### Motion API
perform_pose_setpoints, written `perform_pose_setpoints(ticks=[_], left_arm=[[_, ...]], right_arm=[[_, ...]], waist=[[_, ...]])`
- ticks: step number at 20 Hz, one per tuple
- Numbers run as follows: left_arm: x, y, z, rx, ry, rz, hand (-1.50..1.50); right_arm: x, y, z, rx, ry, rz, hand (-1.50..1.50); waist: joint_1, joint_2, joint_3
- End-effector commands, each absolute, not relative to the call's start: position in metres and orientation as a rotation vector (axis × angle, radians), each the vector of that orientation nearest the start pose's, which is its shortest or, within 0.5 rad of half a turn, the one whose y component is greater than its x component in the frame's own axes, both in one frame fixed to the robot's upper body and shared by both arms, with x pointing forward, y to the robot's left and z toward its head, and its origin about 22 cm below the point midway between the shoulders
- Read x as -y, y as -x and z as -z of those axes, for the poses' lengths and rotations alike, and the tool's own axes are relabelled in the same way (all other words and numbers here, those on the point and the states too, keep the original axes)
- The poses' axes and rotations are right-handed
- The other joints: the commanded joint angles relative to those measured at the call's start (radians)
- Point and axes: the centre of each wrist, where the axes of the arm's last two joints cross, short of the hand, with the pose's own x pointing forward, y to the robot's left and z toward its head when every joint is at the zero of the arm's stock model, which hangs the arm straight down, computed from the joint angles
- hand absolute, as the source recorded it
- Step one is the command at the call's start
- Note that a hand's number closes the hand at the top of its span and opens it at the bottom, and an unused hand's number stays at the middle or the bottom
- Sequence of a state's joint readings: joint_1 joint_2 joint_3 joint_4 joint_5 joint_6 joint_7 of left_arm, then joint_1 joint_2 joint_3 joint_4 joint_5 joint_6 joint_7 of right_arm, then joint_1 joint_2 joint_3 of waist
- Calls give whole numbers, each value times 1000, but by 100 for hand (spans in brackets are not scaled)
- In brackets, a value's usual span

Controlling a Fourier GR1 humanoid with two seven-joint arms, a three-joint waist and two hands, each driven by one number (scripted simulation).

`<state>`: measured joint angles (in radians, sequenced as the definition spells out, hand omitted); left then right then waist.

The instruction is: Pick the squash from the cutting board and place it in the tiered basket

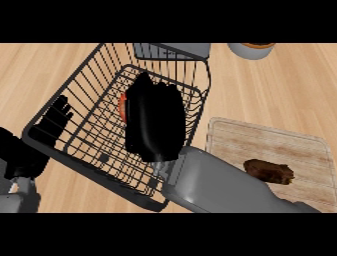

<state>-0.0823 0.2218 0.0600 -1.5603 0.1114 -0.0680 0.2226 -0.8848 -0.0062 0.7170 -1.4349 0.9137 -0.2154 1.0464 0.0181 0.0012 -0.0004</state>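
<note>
The right black hand point(155, 120) is being held over the black wire tiered basket point(90, 100), its fingers curled round an orange squash point(122, 107) showing only at its left edge. Release is best delayed until the squash is lowered beneath the hand; the pale wooden cutting board point(274, 142) lies well right. The left hand point(19, 150) is resting open.

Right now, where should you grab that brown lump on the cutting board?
Across its short middle, coming straight down from above. The brown lump lies flat and long on the cutting board, so its low sides look easiest to pinch. The right forearm lies close on its left, and the right hand is curled round the squash over the basket.
</note>
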Motion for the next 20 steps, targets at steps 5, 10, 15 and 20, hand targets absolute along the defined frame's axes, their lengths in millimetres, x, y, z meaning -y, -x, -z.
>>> perform_pose_setpoints(ticks=[5,10,15,20], left_arm=[[-304,-259,-49,1418,-66,125,0],[-271,-265,-16,1421,-62,113,0],[-276,-259,-32,1419,-67,102,0],[-285,-264,-37,1411,-71,113,0]], right_arm=[[-20,-311,-154,1715,902,-512,-150],[-42,-301,-156,1751,915,-558,-150],[-28,-324,-154,1754,830,-414,-150],[-31,-311,-179,1776,658,-216,-150]], waist=[[17,4,0],[4,2,-1],[10,3,1],[9,0,1]])
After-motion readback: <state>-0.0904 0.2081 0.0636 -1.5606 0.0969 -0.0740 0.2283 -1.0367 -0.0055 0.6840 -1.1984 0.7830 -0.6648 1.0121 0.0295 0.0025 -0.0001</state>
